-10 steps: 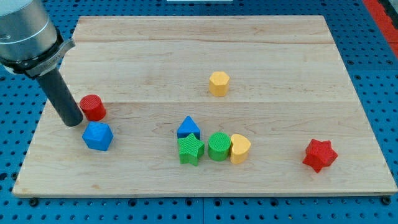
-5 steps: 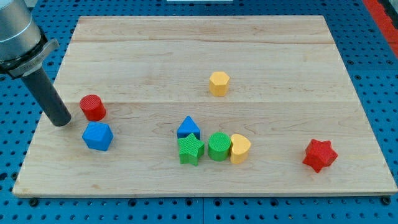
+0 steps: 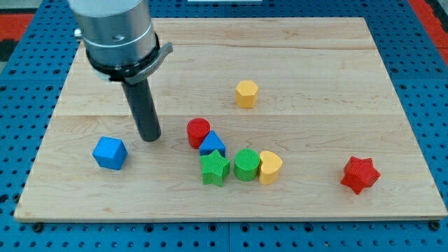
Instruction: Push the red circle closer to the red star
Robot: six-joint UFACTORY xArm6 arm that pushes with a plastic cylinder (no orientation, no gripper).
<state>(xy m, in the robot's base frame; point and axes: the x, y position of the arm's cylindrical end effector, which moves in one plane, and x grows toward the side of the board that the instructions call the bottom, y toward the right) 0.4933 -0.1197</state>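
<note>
Camera view: red circle (image 3: 198, 131) touches the blue triangle (image 3: 212, 143), far left of the red star (image 3: 360, 174). My tip (image 3: 150, 138), no pincer, sits left. Light, slides easily; push its left face.

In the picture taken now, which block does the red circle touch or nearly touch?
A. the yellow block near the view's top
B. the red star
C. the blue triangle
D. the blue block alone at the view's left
C: the red circle sits right against the upper left of the blue triangle, while my tip stands apart, to the view's left of the circle.
</note>
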